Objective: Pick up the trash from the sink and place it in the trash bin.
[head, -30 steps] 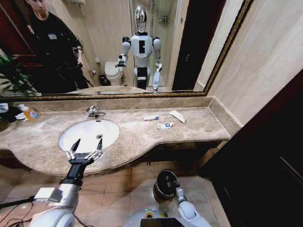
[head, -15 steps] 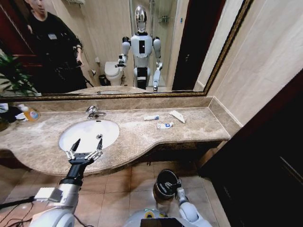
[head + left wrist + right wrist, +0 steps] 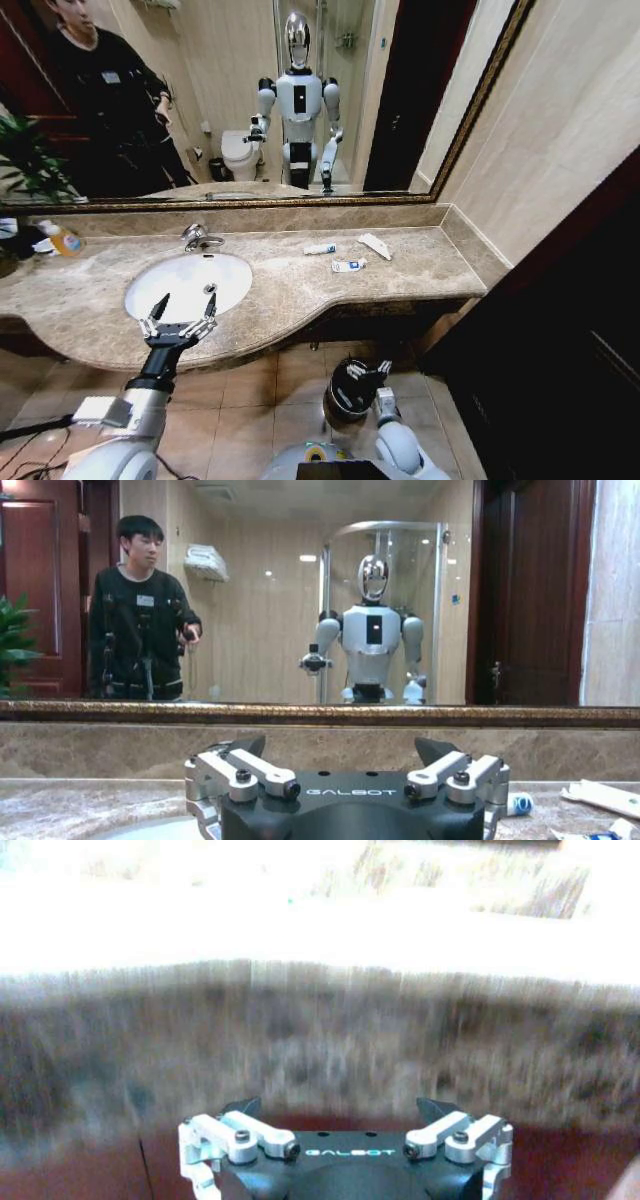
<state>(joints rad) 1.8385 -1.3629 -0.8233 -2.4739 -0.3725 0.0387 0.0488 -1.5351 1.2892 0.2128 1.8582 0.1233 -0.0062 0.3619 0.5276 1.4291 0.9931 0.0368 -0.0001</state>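
The trash lies on the marble countertop (image 3: 420,265), not in the sink (image 3: 190,283): a small white tube (image 3: 320,249), a white-and-blue packet (image 3: 349,265) and a flat white wrapper (image 3: 375,245), all to the right of the basin. The tube's long axis runs roughly along the counter's length; the wrapper lies slanted. The left gripper (image 3: 180,308) hovers at the basin's front rim, fingers spread apart and empty, so the pieces sit to its right and farther back. The right gripper (image 3: 367,371), fingers also apart, is low by the trash bin (image 3: 350,392) on the floor (below the counter's edge). I judge the left arm nearer in height, the right in sideways line.
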